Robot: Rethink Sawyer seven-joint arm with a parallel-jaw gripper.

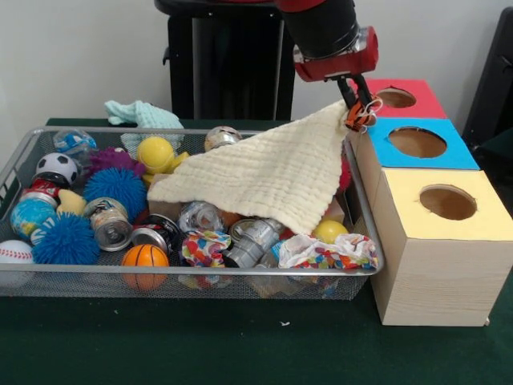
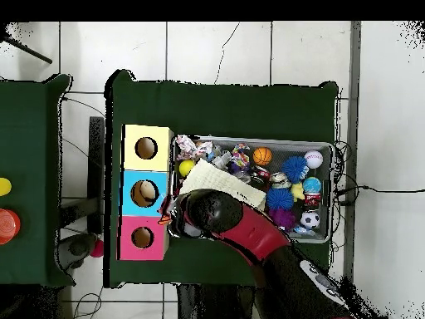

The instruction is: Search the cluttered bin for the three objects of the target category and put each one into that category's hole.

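Claw (image 1: pixel 361 108): clenched on a corner of the cream cloth (image 1: pixel 264 172), which drapes from the bin's (image 1: pixel 200 277) box-side rim over the clutter. Step advice: lift until the trailing edge clears that rim, then centre over the blue box's hole (image 1: pixel 417 142) before releasing.

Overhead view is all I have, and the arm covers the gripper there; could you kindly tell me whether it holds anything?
Observer: Yes. In the front view the gripper is shut on one corner of the cream cloth.
Operator: Thank you. Is the cloth lifted clear of the bin?
Observer: No. Only that corner is raised; the rest drapes down over the clutter inside the wire bin.
Operator: And where does the gripper hang against the boxes?
Observer: At the bin's edge, by the corner of the blue box, not over its hole.
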